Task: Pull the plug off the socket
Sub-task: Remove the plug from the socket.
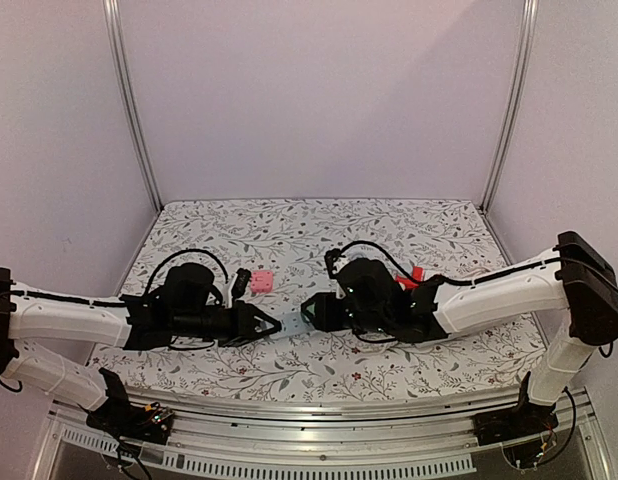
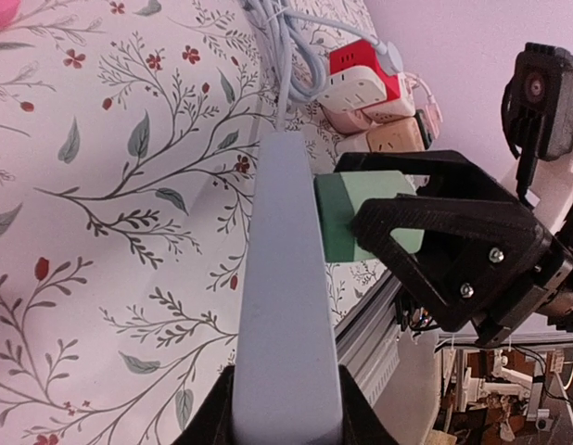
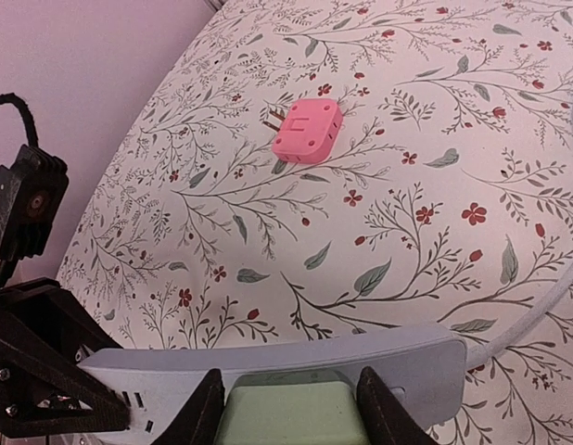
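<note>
Left gripper [image 2: 286,394] clenches the grey socket strip [image 2: 285,278], its fingers cut off at six o'clock. Right gripper [image 3: 288,400] grasps the green plug [image 2: 335,221]; the plug's pins are hidden.

Colours: pale grey plastic power strip [image 2: 286,278], mint-green rectangular plug [image 2: 333,218], pink square plastic adapter [image 3: 306,129], red-and-white cube socket [image 2: 361,74]; white tabletop [image 3: 268,204] printed with grey-green leaves, red flowers.

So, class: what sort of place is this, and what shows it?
Probably a robot test booth: left arm and right arm bolted to a metal rail, plain panel walls, a floral-cloth table.
</note>
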You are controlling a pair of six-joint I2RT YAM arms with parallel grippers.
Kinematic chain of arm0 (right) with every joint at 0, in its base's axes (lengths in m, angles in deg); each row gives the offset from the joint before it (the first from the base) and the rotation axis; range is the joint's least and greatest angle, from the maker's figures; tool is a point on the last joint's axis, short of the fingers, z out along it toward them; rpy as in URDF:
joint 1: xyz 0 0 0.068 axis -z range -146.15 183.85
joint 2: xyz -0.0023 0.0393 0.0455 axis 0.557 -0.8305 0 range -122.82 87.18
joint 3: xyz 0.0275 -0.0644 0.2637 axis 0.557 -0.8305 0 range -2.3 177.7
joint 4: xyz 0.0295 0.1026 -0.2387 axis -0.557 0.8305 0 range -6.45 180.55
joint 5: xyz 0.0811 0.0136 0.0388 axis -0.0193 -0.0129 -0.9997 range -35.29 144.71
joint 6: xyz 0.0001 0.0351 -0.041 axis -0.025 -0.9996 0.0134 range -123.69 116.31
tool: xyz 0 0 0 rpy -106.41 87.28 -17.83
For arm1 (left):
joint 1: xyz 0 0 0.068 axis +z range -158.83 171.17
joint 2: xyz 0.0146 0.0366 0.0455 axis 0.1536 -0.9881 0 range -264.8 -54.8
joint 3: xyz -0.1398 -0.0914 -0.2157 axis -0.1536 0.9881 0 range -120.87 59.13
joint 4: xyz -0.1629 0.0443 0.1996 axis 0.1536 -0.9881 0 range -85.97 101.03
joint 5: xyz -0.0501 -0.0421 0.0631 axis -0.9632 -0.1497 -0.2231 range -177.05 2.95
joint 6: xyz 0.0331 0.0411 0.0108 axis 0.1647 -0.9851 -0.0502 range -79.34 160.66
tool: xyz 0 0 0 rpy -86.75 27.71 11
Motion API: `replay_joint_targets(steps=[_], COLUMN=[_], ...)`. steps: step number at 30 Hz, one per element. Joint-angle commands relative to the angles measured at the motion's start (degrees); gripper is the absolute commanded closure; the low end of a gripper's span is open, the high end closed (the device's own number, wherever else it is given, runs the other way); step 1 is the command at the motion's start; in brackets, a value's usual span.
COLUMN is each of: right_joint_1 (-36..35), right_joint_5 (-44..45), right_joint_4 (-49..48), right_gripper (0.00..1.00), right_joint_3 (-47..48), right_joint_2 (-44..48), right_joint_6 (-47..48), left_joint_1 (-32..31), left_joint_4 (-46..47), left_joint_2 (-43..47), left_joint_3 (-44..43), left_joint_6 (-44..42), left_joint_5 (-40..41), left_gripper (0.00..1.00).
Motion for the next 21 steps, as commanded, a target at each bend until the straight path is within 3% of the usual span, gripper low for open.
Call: replay_joint_targets(steps=[1,9,21], right_joint_1=[-2.0,-2.8,4.1], right_joint_5=[7.8,9.9,-6.7], right_joint_4=[6.7,9.6,7.2], right_gripper=[1.0,1.0,1.0], right_joint_3=[4.5,6.9,7.7], right_joint_2=[-0.2,-1.0,-1.4], right_joint_6=[1.5,2.8,0.4], left_joint_1=[-0.2,-0.1,-0.1], left_joint_4=[-3.4,-3.7,-3.4], left_joint_2=[-0.1,-0.4,1.6], left_joint_3=[0.3,0.3,0.9], left_joint_6=[-1.2,-1.7,-4.3], left_joint_5=[0.3,0.0,-1.2], left_gripper=[1.0,1.0,1.0])
